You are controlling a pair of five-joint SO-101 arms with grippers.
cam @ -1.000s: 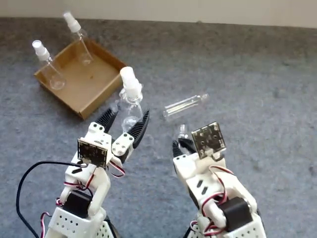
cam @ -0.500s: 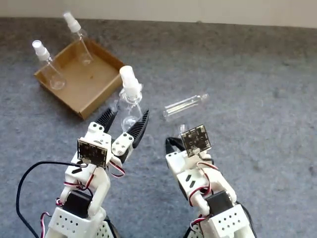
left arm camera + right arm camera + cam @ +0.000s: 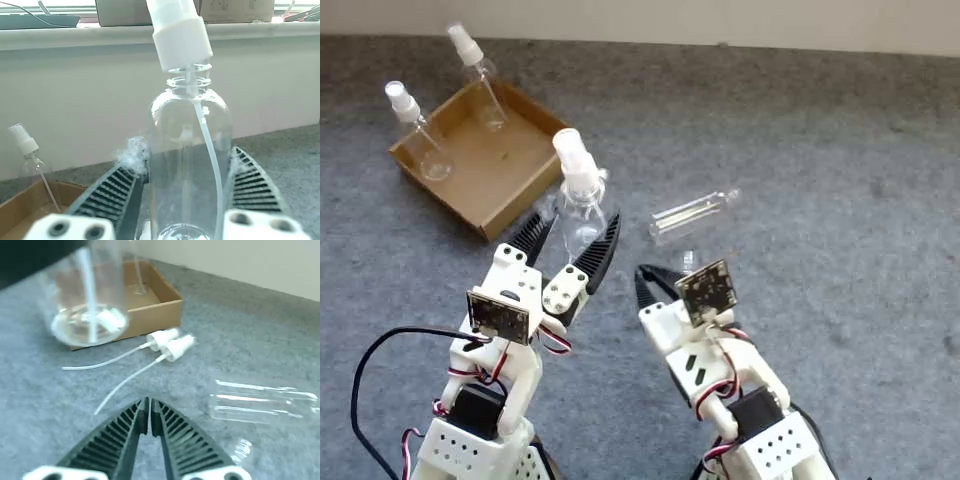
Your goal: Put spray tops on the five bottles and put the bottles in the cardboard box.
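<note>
- Looks out past the right claw [image 3: 149,407], black ribbed fingers [image 3: 115,440] drawn together to a thin slit at the tips.
- Finds two white spray tops [image 3: 170,341] lying side by side on the grey surface [image 3: 240,340] beyond those tips, thin tubes trailing away from the heads.
- Catches a clear bottle [image 3: 87,305] close to the lens and blurred, round base turned toward the camera, a tube running down inside, a dark shape [image 3: 30,255] across its upper part.
- Shows the cardboard box [image 3: 155,307] just behind the spray tops, partly hidden by that bottle.
- Takes in a second clear bottle [image 3: 260,401] lying on its side on the surface, apart from the spray tops.
</note>
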